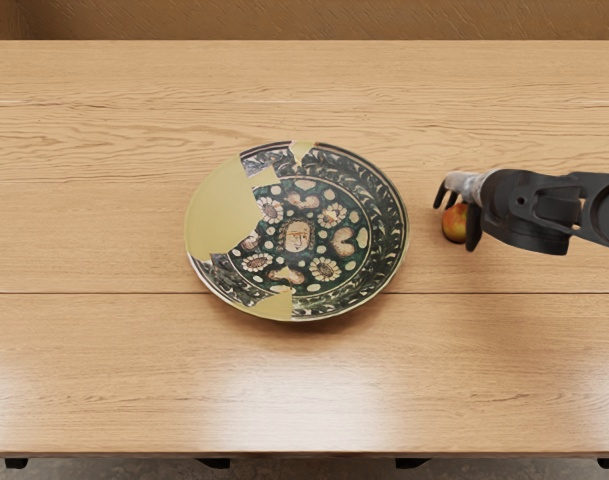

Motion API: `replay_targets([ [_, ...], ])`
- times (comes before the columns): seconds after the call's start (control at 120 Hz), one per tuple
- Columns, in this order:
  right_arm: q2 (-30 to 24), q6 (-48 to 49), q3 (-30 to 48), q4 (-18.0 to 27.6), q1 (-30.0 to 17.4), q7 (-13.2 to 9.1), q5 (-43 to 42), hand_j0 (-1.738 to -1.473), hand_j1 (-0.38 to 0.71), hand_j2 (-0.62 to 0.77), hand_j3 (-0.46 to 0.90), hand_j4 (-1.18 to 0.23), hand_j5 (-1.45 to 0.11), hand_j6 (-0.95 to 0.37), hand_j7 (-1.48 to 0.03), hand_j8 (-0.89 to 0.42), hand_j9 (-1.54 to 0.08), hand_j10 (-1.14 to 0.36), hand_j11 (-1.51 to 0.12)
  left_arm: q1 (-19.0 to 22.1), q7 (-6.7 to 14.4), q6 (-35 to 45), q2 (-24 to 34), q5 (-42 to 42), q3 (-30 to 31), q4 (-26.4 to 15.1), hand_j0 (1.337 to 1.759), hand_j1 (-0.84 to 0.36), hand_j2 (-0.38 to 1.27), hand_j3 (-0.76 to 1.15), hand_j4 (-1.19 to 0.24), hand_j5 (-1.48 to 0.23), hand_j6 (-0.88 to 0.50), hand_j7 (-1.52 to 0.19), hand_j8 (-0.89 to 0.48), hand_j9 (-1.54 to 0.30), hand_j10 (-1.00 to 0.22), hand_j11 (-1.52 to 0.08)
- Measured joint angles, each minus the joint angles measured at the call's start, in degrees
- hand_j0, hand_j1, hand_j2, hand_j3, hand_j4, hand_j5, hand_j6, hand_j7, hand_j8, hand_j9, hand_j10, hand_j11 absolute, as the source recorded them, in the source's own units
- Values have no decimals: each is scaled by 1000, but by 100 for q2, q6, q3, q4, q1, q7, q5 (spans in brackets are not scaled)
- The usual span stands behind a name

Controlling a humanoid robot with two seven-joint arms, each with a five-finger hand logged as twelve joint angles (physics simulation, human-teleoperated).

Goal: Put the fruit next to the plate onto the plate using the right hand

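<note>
A light wooden surface carries a painted plate in its middle. The fruit lies on the surface near the plate's right side, not touching it. The right robot hand has its fingers curled around the fruit.

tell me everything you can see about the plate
The plate is round and shallow, ceramic by its look, dark with cream flowers and a small face at its centre. Plain yellow patches fill its upper left and lower rim. It lies flat on the wooden table, holding nothing; the fruit sits apart, right of it in the picture.
</note>
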Motion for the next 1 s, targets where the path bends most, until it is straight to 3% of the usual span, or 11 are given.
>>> replay_targets([
  [0.308,40,-3,32,-119,-106,0,-1,-1657,206,-73,0,-485,-613,-460,-619,-440,-618,-482,-618,-1,0,0,0,0,0,0,1658,349,0,0,0,0,0,0,0,0,0,0],
  [0.508,48,9,60,-218,-167,-9,-13,-1644,196,-128,-2,-561,-742,-438,-732,-407,-744,-561,-742,-1,0,0,0,1,-1,0,1658,349,0,0,0,0,0,0,0,0,0,0],
  [0.65,49,12,67,-258,-177,-7,23,-1645,232,90,0,-651,-871,-430,-855,-398,-873,-633,-872,-1,0,0,0,0,-1,0,1658,349,0,0,0,0,0,0,0,0,0,0],
  [1.0,40,75,186,-578,-148,-10,75,-1646,232,114,0,-631,-1055,-369,-988,-332,-1036,-573,-1030,-1,0,0,0,0,0,0,1658,349,0,0,0,0,0,0,0,0,0,0],
])
